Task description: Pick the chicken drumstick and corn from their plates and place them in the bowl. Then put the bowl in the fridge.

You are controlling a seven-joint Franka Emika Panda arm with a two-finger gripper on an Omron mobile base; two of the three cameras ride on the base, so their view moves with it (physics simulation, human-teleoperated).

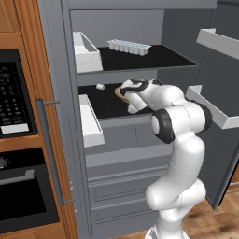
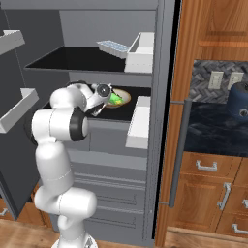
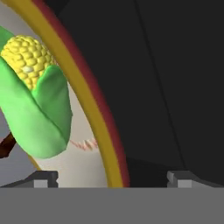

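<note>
The fridge (image 1: 140, 116) is seen open, door swung wide. The bowl (image 2: 118, 99) is set on the fridge's middle shelf, corn (image 3: 35, 100) inside it; the drumstick is barely made out beside the corn. Task is judged nearly done. The arm is stretched into the fridge; the gripper (image 3: 111, 179) is spread wide astride the bowl's rim, nothing held.

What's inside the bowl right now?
The corn lies in the bowl, yellow kernels showing above its green husk. A thin dark brown bit at the hand view's left edge may be the drumstick; the corn covers the rest.
</note>
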